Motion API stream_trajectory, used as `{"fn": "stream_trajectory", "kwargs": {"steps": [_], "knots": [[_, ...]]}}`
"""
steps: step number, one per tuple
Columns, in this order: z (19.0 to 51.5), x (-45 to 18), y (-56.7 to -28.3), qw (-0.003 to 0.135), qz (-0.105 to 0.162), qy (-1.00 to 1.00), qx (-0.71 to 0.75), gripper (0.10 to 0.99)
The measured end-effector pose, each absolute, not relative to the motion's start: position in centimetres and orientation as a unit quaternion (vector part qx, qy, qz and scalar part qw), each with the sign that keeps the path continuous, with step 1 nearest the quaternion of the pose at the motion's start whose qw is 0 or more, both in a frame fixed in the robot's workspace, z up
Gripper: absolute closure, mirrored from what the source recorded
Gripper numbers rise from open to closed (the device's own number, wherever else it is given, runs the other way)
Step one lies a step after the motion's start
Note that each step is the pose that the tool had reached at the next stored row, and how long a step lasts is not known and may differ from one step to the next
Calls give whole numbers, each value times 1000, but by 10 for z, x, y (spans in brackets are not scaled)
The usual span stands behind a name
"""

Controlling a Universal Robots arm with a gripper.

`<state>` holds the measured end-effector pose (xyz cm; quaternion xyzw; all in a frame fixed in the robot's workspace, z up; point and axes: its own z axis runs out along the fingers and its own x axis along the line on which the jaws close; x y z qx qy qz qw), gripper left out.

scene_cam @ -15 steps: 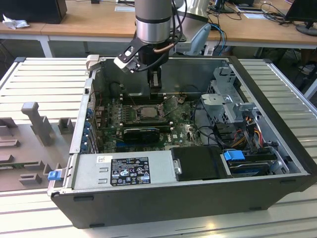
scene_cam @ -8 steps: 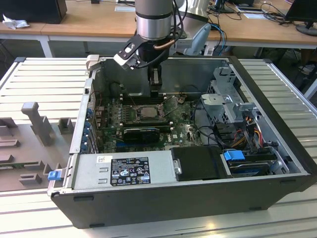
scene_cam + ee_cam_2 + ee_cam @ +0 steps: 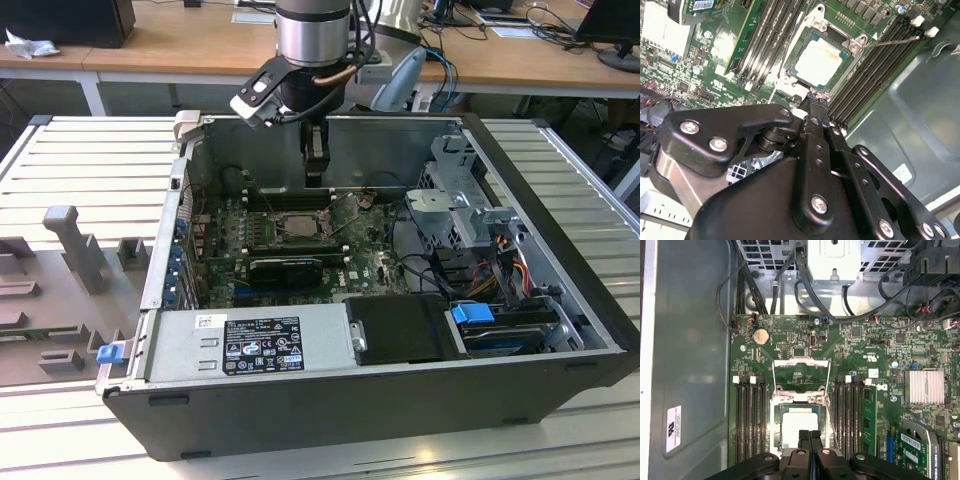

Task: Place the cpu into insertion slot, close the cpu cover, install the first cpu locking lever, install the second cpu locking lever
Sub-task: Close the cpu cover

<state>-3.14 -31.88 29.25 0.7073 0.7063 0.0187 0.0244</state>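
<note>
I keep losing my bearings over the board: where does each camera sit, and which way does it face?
Exterior view: off the arm, above the open computer case, looking down into it; the arm's wrist and gripper show.
First wrist view: on the arm, looking straight down past the shut gripper at the motherboard.
Second wrist view: on the arm, looking slantwise over the gripper's black linkage.
Shared: both wrist views show the chip just ahead of the gripper.

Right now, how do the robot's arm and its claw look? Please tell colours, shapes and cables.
The arm is a silver-grey cylinder with a dark band and a pale blue joint cap. A copper-coloured cable curves under it. The claw is black: flat linkage bars joined by silvery screws, ending in two narrow fingers.
</note>
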Motion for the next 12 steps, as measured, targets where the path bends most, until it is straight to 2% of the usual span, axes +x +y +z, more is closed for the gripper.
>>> {"fn": "stream_trajectory", "kwargs": {"steps": [12], "knots": [[315, -23, -319, 24, 19, 706, 707, 980]]}}
